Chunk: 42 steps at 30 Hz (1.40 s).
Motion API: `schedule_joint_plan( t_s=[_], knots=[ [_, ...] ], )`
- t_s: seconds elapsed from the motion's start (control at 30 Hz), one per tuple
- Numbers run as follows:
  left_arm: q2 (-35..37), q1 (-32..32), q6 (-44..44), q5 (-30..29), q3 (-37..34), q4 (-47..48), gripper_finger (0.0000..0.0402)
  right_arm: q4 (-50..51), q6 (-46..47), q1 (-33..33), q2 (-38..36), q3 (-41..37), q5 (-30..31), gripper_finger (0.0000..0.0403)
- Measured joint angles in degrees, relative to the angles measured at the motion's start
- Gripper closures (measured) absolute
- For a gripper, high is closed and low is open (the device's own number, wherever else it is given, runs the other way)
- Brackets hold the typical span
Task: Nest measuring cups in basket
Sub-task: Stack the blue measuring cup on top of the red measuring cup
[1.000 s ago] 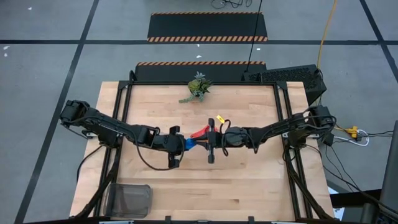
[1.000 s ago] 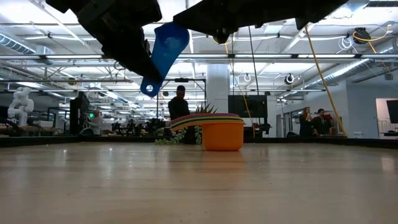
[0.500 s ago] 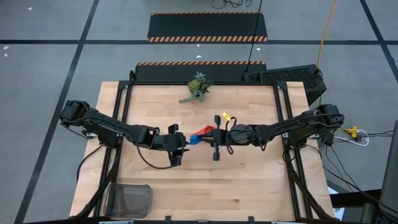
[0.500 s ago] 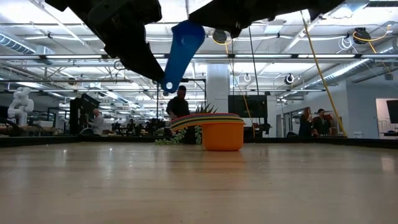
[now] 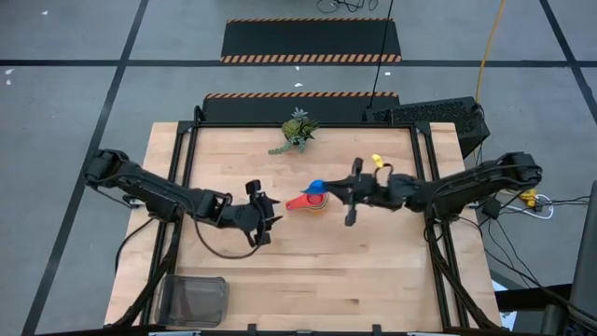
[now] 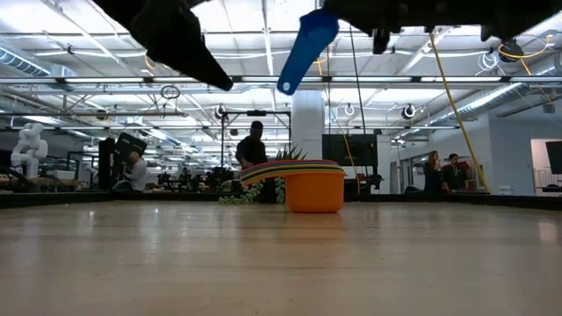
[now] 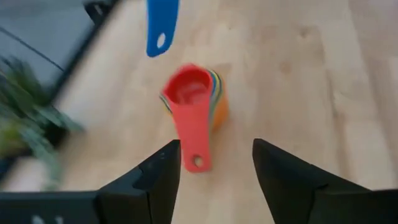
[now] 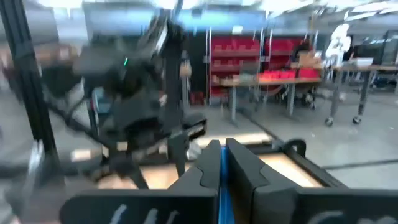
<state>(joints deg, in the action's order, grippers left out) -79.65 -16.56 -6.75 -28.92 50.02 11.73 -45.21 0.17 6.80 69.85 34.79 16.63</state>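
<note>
Right gripper [image 5: 347, 189] fingers clamp a blue cup [image 5: 316, 187] above the nested stack [image 5: 308, 201]; left gripper [image 5: 266, 211], fingers apart, hovers beside the stack.

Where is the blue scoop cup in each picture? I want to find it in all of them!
High view: the blue cup shows mid-table, at the right gripper, just above the stacked cups.
Low view: it hangs in the air near the top, handle down.
Left wrist view: only its handle shows, at the top edge.
Right wrist view: a blue strip clamped between the fingers.
Shared landmark: the stacked cups, red on top.
</note>
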Motion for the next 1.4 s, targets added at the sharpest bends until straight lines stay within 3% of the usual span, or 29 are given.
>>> schedule_joint_plan(
  t_s=[0.17,0.3,0.5,0.73,0.93,1.13,1.4],
  knots=[
    [-0.03,-4.04,13.33,-9.48,0.0,-6.36,0.0207,-11.02,4.64,-1.57,-1.49,-5.64,-0.17,0.0402],
    [-0.05,-6.35,19.88,-13.0,0.0,-13.64,0.0194,-13.84,8.78,-2.34,-1.23,-6.41,-2.94,0.0402],
    [-0.14,-8.81,30.8,-13.27,0.0,-21.08,0.0153,-15.44,17.27,-2.35,-1.12,-6.39,-3.26,0.0402],
    [-0.23,-9.95,38.64,-15.31,0.0,-23.09,0.0114,-14.99,22.13,-2.18,-0.45,-6.36,-1.18,0.0402],
    [-0.23,-11.48,43.43,-16.79,0.0,-23.85,0.0107,-17.91,25.88,-1.85,1.28,-7.1,0.0,0.0402],
    [-0.32,-13.04,48.42,-16.65,0.0,-26.17,0.0107,-28.76,30.22,-1.85,3.56,-10.64,3.08,0.0403],
    [-5.81,-12.63,57.91,-21.02,0.0,-33.53,0.0107,-36.89,32.3,-1.85,5.5,-12.88,4.74,0.0403]
  ],
)
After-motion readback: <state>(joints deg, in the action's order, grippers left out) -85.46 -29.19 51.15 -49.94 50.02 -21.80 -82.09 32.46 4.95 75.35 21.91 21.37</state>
